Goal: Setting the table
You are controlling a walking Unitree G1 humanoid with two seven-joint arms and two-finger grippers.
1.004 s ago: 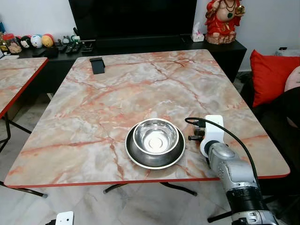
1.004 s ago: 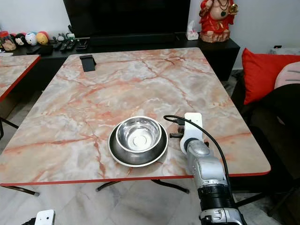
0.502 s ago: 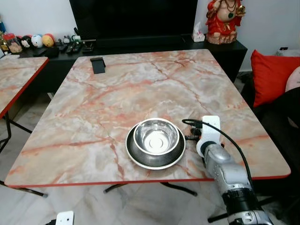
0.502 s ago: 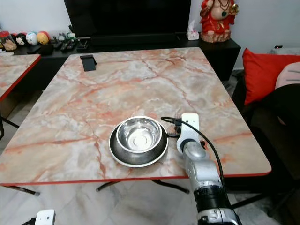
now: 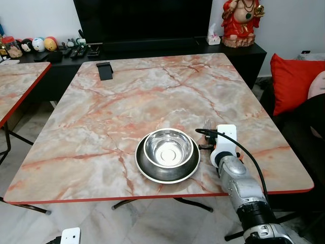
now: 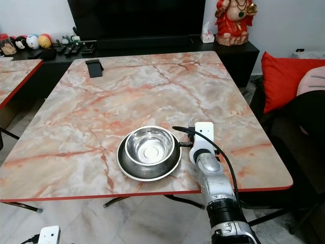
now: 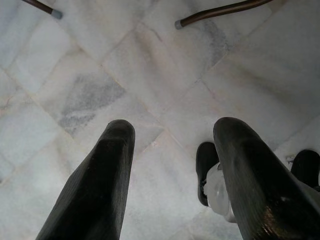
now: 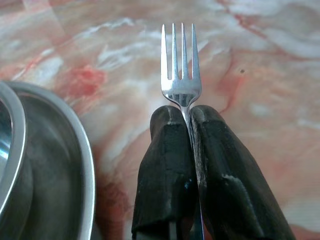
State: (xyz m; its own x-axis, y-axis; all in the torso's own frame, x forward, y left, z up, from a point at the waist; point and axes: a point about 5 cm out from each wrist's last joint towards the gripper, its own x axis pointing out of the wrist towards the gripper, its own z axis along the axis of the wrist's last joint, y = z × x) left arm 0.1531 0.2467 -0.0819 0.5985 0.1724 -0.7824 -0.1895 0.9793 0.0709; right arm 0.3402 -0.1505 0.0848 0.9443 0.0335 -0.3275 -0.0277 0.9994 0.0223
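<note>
A steel bowl (image 5: 168,147) sits inside a steel plate (image 5: 150,170) near the front edge of the marble table (image 5: 127,101). My right gripper (image 8: 186,120) is shut on a silver fork (image 8: 180,75), tines pointing forward over the tabletop, just right of the plate's rim (image 8: 85,165). In the head views the right arm (image 5: 238,183) reaches over the table's front right, the fork's tines (image 5: 207,124) peeking out beside the plate. My left gripper (image 7: 172,135) hangs open over the tiled floor with nothing between its fingers.
A black phone stand (image 5: 104,70) stands at the table's far left. A second marble table (image 5: 15,84) is at the left. A dark TV bench (image 5: 152,48) with remotes and a red figurine (image 5: 242,20) lies behind. A red cushion (image 5: 292,81) sits at the right.
My right arm has moved a little left, bringing the fork closer beside the plate. The bowl and plate have not moved.
</note>
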